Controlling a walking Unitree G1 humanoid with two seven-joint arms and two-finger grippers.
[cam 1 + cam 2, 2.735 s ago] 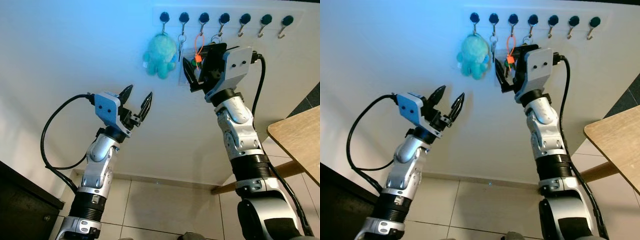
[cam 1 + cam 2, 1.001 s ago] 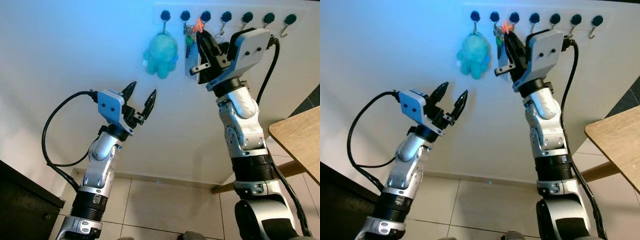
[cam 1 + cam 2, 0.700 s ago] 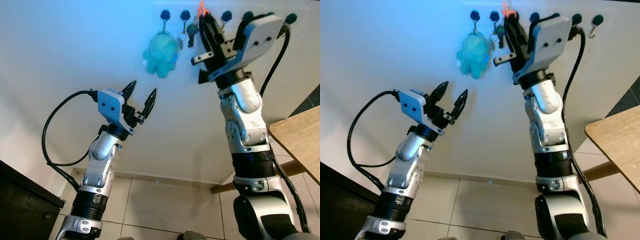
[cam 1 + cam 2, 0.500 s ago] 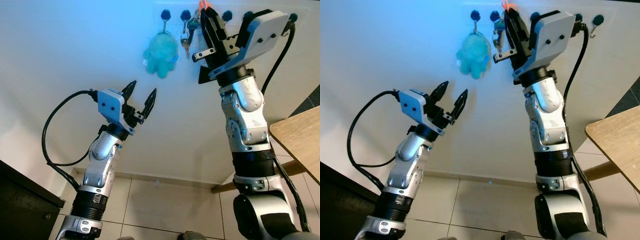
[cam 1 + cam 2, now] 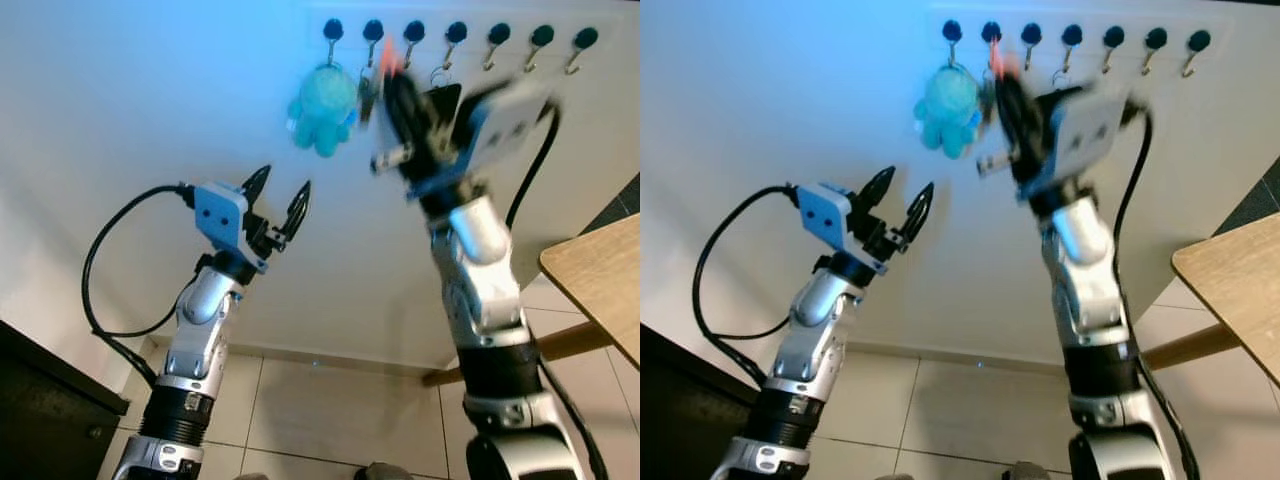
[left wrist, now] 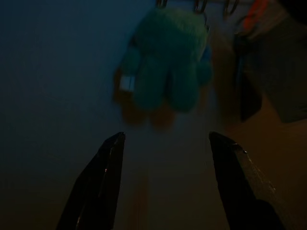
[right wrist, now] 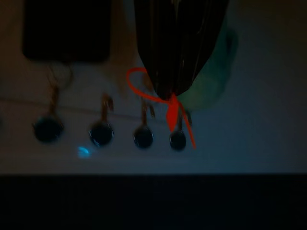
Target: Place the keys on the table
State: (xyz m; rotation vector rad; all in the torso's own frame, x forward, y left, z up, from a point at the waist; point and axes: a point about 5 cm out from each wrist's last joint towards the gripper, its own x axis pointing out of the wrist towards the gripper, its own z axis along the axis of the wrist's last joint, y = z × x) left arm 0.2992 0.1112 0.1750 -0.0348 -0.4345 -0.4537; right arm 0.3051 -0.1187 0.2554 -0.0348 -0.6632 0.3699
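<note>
Right gripper (image 7: 169, 93) is clenching the orange-looped keys (image 7: 165, 103) just beside the wall hooks (image 5: 455, 32), left gripper (image 5: 275, 198) is hanging open, and carrying to the wooden table (image 5: 600, 290) at right is remaining.

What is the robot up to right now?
Right gripper shut on orange-looped keys, near wall hooks. Left gripper open, idle. Teal plush hangs beside.

It looked like a home's entryway: a row of wall hooks (image 5: 455, 34) held a plush keyring (image 5: 324, 108), above a pale tiled floor (image 5: 330, 420) and a wooden table (image 5: 600, 288).
</note>
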